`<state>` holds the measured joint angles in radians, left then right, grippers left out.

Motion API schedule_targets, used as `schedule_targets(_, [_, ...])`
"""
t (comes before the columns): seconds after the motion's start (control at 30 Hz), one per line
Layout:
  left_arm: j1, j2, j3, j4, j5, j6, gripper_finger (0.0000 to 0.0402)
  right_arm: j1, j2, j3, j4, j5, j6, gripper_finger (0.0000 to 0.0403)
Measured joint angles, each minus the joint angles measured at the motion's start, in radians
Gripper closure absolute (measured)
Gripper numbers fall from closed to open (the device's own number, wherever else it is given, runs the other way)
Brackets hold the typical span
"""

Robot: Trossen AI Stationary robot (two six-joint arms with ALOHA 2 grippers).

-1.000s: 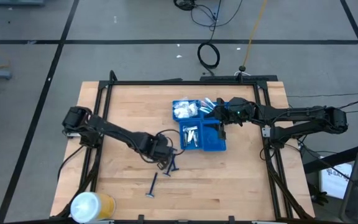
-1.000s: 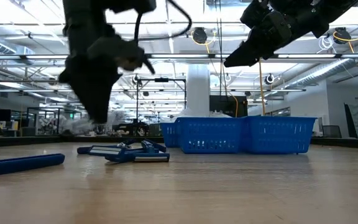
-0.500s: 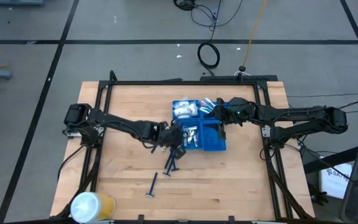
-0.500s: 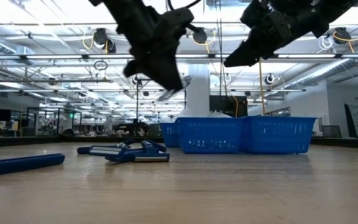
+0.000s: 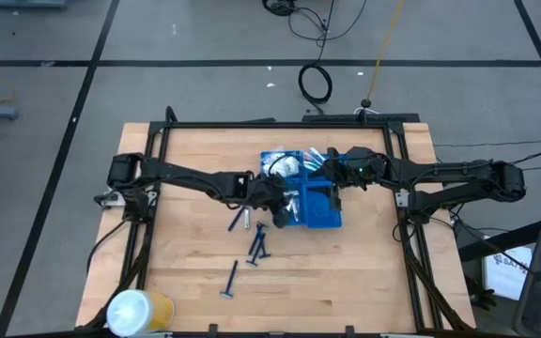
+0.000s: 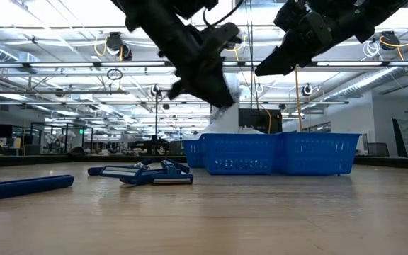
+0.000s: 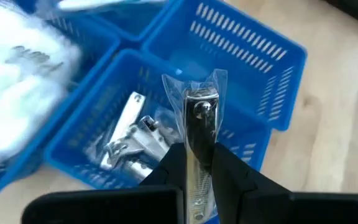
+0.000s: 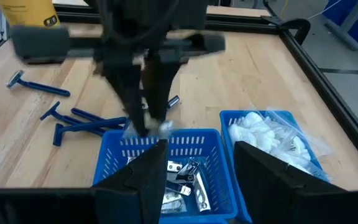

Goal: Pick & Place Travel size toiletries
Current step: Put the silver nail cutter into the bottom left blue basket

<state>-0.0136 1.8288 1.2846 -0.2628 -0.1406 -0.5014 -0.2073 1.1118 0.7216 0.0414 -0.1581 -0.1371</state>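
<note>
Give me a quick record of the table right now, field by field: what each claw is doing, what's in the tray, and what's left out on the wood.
left claw: shut on a wrapped nail clipper, held above the tray
right claw: open, empty, hovering above the tray's far side
blue tray: compartments; one holds metal nail clippers, another white packets
on the wood: several blue razors, one more lying apart
table corner: white-and-yellow tub
</note>
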Motion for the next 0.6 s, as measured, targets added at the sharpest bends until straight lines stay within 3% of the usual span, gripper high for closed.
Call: schedule_targets(0.6, [0.007,0.050,0.000,0.097,0.012,0.067,0.0340,-0.001,0.000,0.000,-0.003,0.002,-0.006,0.0232])
